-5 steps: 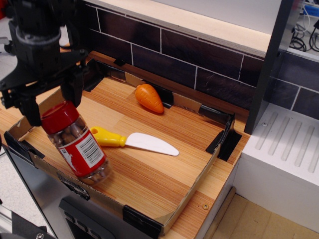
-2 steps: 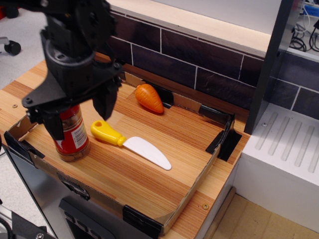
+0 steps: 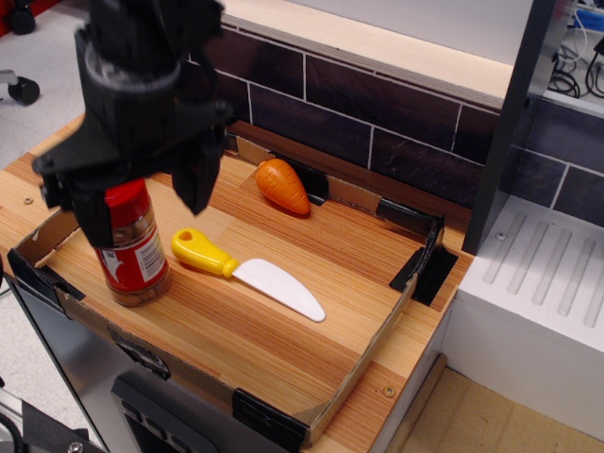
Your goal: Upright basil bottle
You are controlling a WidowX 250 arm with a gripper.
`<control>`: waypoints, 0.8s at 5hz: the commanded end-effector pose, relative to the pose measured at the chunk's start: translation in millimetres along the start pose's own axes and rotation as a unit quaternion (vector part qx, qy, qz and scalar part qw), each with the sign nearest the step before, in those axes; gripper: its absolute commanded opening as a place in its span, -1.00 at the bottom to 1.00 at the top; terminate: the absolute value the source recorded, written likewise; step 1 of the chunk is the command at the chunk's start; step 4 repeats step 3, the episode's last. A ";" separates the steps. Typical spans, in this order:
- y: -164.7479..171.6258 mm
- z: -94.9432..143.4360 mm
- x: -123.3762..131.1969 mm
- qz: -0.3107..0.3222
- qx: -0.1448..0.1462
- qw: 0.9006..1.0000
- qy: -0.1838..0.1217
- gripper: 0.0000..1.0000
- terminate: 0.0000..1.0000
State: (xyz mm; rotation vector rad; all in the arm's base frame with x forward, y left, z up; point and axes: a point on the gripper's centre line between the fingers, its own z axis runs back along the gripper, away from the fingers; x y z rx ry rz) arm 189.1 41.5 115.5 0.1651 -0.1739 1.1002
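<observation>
We find the basil bottle (image 3: 135, 247) standing upright on its base at about 9 o'clock of the wooden tray (image 3: 283, 349), close to the tray's near-left cardboard edge. Its red cap is uppermost and its red-and-white label faces us, with brownish contents visible at the foot.

The gripper (image 3: 143, 193) sits directly above the bottle, at its 12 o'clock. Its two dark fingers (image 3: 196, 179) hang down on either side of the cap; they appear spread wider than the cap, with wood showing between the right-hand finger and the bottle, so we record the fingers as released and not in contact.

We note a toy knife lying flat just beside the bottle at its 3 o'clock, yellow handle toward the bottle, white blade pointing toward 4 o'clock. An orange toy carrot (image 3: 282, 185) lies at the tray's 12 o'clock, near the dark tiled wall (image 3: 377, 113), well apart from the bottle.
</observation>
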 end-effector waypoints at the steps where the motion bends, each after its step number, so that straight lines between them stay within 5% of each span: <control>1: -25.1 57.0 12.1 -0.001 -0.044 0.998 0.033 1.00 -1.00; 2: -25.1 57.0 12.1 -0.001 -0.044 0.998 0.033 1.00 -1.00; 3: -25.1 57.0 12.1 -0.001 -0.044 0.998 0.033 1.00 1.00; 4: -25.1 57.0 12.1 -0.001 -0.044 0.998 0.033 1.00 1.00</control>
